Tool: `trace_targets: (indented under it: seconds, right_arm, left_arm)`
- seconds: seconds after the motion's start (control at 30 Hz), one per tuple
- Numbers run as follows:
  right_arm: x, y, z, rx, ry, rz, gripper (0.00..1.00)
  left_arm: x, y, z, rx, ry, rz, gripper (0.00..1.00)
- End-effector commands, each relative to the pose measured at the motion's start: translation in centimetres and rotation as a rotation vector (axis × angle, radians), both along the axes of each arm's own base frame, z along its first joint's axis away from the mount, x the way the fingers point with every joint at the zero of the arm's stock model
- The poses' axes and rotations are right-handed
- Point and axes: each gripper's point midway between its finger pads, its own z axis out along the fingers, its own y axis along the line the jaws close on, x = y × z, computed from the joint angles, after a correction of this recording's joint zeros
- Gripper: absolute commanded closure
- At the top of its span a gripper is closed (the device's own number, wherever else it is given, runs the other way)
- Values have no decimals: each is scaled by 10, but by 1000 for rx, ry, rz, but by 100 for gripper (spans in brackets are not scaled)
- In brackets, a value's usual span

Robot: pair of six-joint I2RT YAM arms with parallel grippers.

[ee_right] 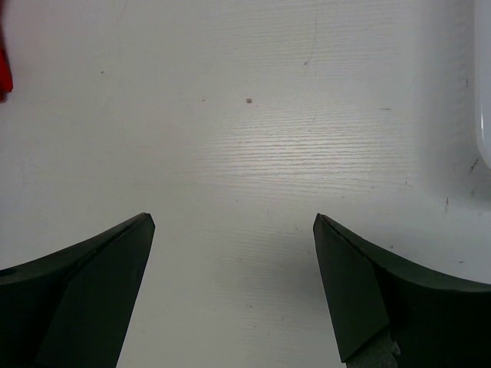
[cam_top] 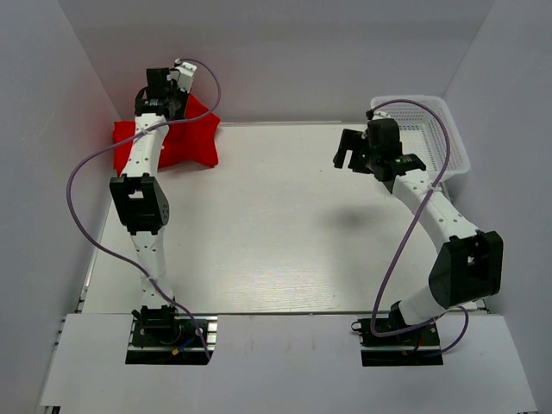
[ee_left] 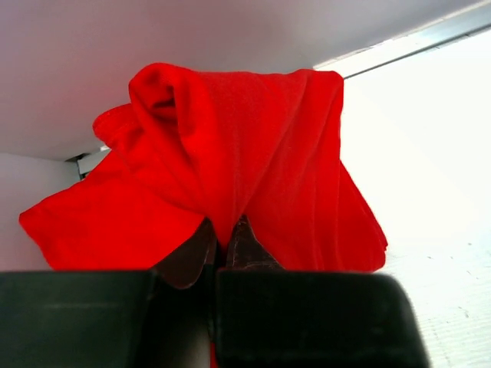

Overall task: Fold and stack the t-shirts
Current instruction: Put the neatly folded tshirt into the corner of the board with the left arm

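— Entry one, left side?
— Left gripper [ee_left: 222,238], up at the far-left corner of the table [cam_top: 285,224]. Nearly closed, with both fingers [ee_left: 192,257] pinching a fold of the red t-shirt bundle [ee_left: 253,153].

— Location of that bundle?
— Far-left corner, close against the back wall and the left wall. Bunched and unfolded, drawn up into a peak at the pinch. Lower edges spread out on the tabletop. Partly hidden behind the left arm from above. Cannot tell whether one shirt or several.

— Colour, markings?
— Plain bright red, no print visible. Deep creases running down from the pinch on both sides.

— Entry two, right side?
— Right gripper [ee_right: 234,222], held over bare tabletop toward the far right, pointing down at the surface. Spread wide apart, with nothing between the fingers and nothing touched.

— Other stock?
— White mesh basket [cam_top: 448,138], far-right corner, just beyond the right gripper and well apart from the red t-shirt bundle. Contents not readable from above.

— Anything else in the right wrist view?
— Thin sliver of red at the left edge. Strip of white at the right edge, not identifiable.
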Motion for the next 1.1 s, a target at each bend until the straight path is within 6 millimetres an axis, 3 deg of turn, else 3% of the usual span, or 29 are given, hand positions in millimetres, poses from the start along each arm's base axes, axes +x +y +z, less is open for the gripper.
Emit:
trace_targets:
  seconds: [0.0, 0.13, 0.23, 0.43, 0.5, 0.67, 0.77, 1.0, 1.07]
  right_arm:
    - [7, 12, 18, 45, -34, 34, 10]
    - [7, 12, 16, 39, -28, 33, 10]
    - [9, 14, 17, 42, -30, 39, 10]
    - [18, 21, 13, 66, -22, 42, 10]
    - [20, 23, 13, 65, -23, 44, 10]
    - [23, 26, 7, 71, -12, 44, 10]
    - [27, 30, 11, 79, -16, 49, 10]
    - [30, 32, 6, 63, 9, 49, 10]
    - [32, 32, 5, 50, 18, 45, 10]
  left_arm:
    - [-7, 12, 97, -24, -206, 28, 100]
    - [-8, 23, 119, -71, -256, 32, 100]
    - [-10, 14, 131, -118, -280, -32, 100]
    - [-18, 26, 162, -168, -340, -60, 100]
    - [-20, 40, 162, -177, -341, -39, 100]
    - [-26, 42, 169, -209, -346, -57, 100]
    - [-27, 53, 152, -213, -306, -34, 100]
    - [-19, 101, 83, -152, -189, 124, 100]
    - [-17, 109, 75, -127, -183, 158, 100]
